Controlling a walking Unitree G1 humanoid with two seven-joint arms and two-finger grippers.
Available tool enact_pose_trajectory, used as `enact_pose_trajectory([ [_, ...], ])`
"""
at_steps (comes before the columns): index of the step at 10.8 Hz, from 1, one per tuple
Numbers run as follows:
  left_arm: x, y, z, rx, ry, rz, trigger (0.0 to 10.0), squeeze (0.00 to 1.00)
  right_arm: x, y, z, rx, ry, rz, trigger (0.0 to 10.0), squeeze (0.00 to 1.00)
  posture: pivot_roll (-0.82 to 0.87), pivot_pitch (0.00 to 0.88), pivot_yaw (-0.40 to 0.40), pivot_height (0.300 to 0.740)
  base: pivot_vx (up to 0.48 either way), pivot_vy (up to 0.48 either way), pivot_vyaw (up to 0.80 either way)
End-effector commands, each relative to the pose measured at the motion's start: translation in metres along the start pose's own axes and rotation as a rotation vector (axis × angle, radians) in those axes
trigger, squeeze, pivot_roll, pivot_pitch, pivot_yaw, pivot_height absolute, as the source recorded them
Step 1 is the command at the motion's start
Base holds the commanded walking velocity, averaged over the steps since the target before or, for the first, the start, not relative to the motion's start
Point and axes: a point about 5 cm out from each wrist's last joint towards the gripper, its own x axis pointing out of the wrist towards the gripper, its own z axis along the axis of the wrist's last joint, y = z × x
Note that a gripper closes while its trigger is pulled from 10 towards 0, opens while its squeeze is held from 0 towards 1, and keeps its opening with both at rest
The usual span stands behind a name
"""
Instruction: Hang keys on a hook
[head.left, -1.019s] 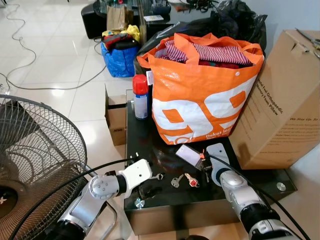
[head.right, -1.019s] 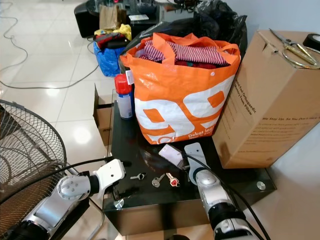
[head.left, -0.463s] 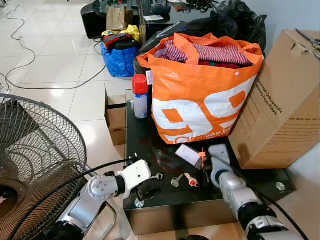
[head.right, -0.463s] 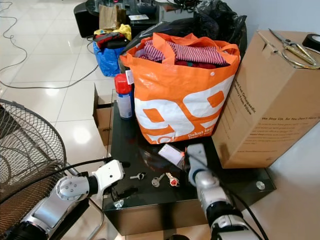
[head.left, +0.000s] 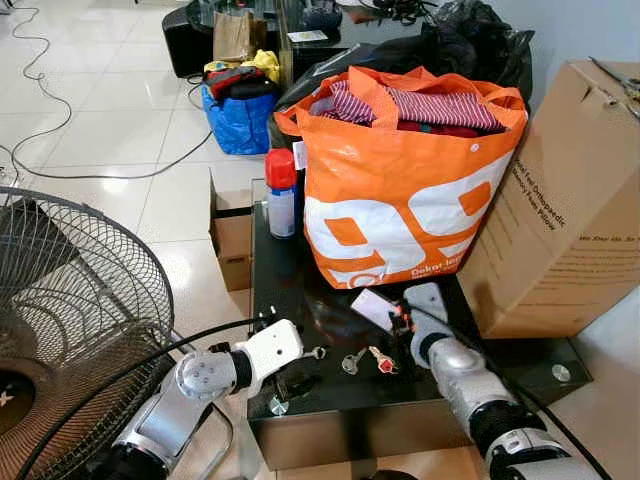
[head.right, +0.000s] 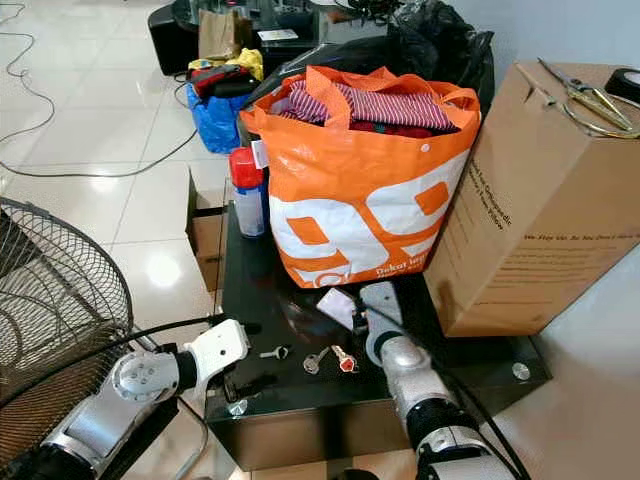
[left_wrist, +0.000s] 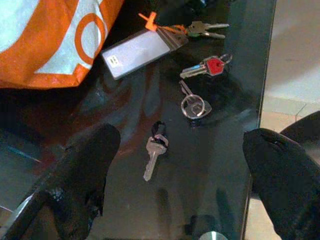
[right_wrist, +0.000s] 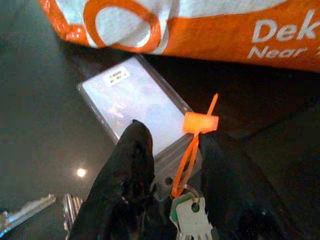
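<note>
Right gripper (right_wrist: 172, 175), fingers narrowed around the orange zip tie (right_wrist: 192, 145) joining a clear card holder (right_wrist: 135, 107) to a key bunch (right_wrist: 187, 215), positioned to lift the set. These lie mid-table on the black glass table (head.left: 300, 300), before the orange bag (head.left: 400, 190). Left gripper (left_wrist: 180, 165) hovers spread wide over loose keys (left_wrist: 155, 150) near the front edge. No hook is visible.
</note>
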Motion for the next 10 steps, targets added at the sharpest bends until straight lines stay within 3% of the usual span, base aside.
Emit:
enact_pose_trajectory([
  [1,-0.001,-0.001,0.002,0.016,0.005,-0.015,10.0,0.00,-0.001,0.001,-0.005,-0.022,0.018,-0.011,10.0,0.00,-0.14,0.002,-0.044,0.740,0.000,0.000,0.00],
  [2,-0.003,-0.002,0.000,0.014,0.010,-0.018,10.0,0.00,0.000,0.007,-0.008,-0.043,0.040,-0.001,10.0,0.00,-0.14,0.014,-0.044,0.740,0.000,0.000,0.00],
  [5,-0.007,-0.004,0.000,0.015,0.018,-0.024,10.0,0.00,0.000,0.004,-0.014,-0.077,0.083,-0.066,10.0,0.00,-0.13,0.040,-0.043,0.740,0.000,0.000,0.00],
  [6,-0.009,-0.004,-0.001,0.015,0.023,-0.028,10.0,0.00,0.000,0.005,-0.013,-0.070,0.078,-0.068,9.4,0.00,-0.12,0.049,-0.042,0.740,0.000,0.000,0.00],
  [7,-0.010,-0.004,-0.001,0.015,0.026,-0.030,10.0,0.00,0.001,0.005,-0.013,-0.069,0.077,-0.073,7.6,0.00,-0.12,0.050,-0.042,0.740,0.000,0.000,0.00],
  [8,-0.011,-0.005,-0.001,0.015,0.029,-0.032,10.0,0.00,0.001,0.005,-0.014,-0.062,0.079,-0.086,5.1,0.00,-0.12,0.060,-0.041,0.740,0.000,0.000,0.00],
  [9,-0.011,-0.004,-0.001,0.014,0.031,-0.033,10.0,0.00,0.000,0.004,-0.015,-0.054,0.080,-0.093,4.6,0.00,-0.12,0.061,-0.041,0.740,0.000,0.000,0.00],
  [10,-0.011,-0.004,-0.001,0.013,0.032,-0.033,10.0,0.00,0.000,0.004,-0.015,-0.047,0.080,-0.096,3.5,0.00,-0.12,0.062,-0.041,0.740,0.000,0.000,0.00],
])
